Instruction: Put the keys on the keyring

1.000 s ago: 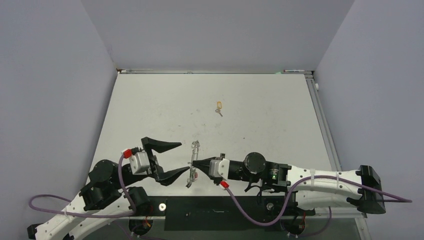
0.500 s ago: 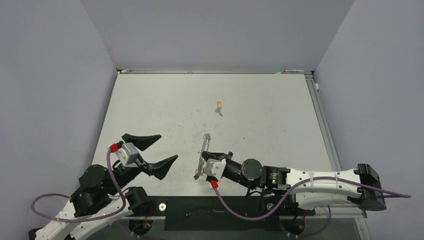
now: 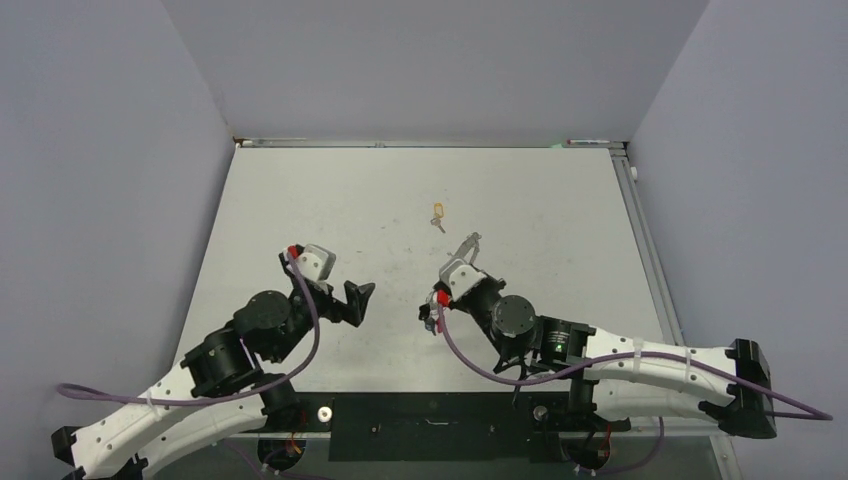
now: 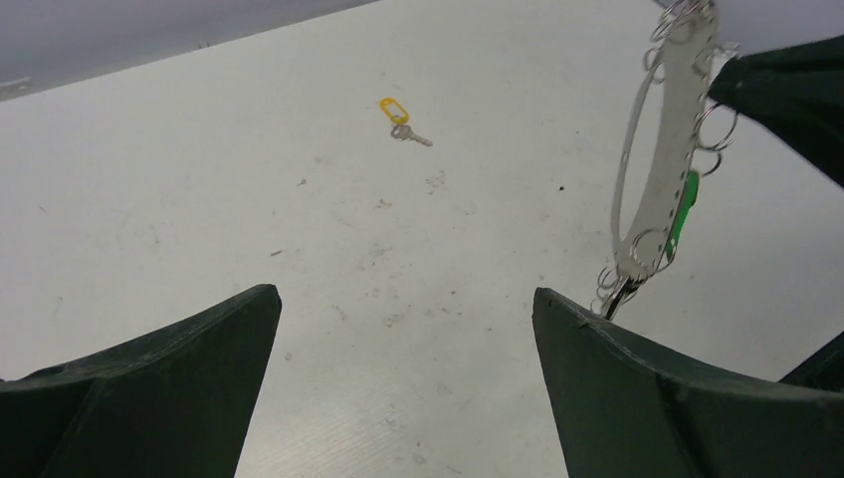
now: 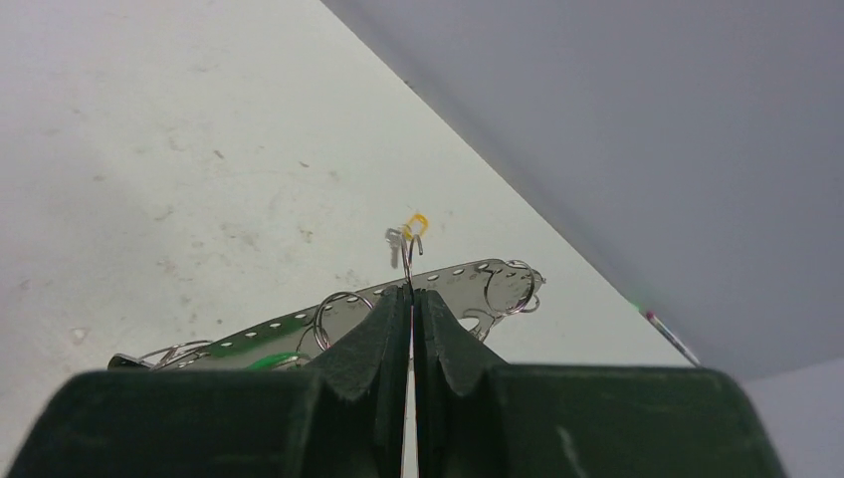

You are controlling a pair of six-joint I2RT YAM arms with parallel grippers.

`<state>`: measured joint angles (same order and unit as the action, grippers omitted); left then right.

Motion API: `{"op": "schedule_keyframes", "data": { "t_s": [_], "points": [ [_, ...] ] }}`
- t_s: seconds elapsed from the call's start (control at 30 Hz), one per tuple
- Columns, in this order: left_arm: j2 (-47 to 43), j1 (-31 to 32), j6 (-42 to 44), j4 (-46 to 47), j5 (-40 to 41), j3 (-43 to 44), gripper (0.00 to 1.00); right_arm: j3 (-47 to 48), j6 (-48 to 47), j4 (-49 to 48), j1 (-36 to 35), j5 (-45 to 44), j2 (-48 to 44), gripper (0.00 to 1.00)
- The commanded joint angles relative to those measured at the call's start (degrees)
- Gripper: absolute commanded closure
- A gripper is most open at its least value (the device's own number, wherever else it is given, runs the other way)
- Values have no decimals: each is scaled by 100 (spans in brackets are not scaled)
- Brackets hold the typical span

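Top view: the yellow key (image 3: 437,217) lies alone on the table (image 3: 560,200), well apart from the keyring (image 3: 470,241), so that key at least is not yet on; the ring is held up off the table at the tip of the right pincer (image 3: 462,259), nearer than the key; the left pincer (image 3: 346,293) hangs apart from it, to its left, touching nothing.

Left wrist: the left pincer (image 4: 403,309) stands at its widest and empty; past its right finger hangs the keyring (image 4: 687,110), on edge, with a green tag (image 4: 683,209) and several small wire rings on it, so I judge part of the job done; how many keys it carries I cannot tell; the yellow key (image 4: 401,118) lies far out ahead.

Right wrist: the right pincer (image 5: 411,297) is clamped tight on the thin wire of the keyring (image 5: 468,280); the yellow key (image 5: 406,237) lies beyond it on the table.
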<state>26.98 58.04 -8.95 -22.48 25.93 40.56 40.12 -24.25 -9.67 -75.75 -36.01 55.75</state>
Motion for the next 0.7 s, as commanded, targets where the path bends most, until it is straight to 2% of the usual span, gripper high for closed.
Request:
{"op": "schedule_keyframes", "data": {
  "t_s": [0.0, 0.17, 0.3, 0.47, 0.67],
  "points": [
    [770, -115, -305, 300, 508, 315, 4, 326, 575, 138, 572, -567, -380, 95],
    [2121, -710, -431, 333, -549, 912, 4, 211, 675, 112, 764, -1115, -657, 95],
    [3310, -1934, -825, 123, -2099, 1661, 0, 105, 696, 54, 855, -1678, -791, 95],
    [4360, -2267, -615, 436, -2202, 2182, 8, -44, 743, -11, 944, -2050, -1023, 95],
    [6017, -2321, -273, -162, -2108, 3653, 18, -135, 777, -62, 1039, -2111, -1047, 95]
  ]
}}
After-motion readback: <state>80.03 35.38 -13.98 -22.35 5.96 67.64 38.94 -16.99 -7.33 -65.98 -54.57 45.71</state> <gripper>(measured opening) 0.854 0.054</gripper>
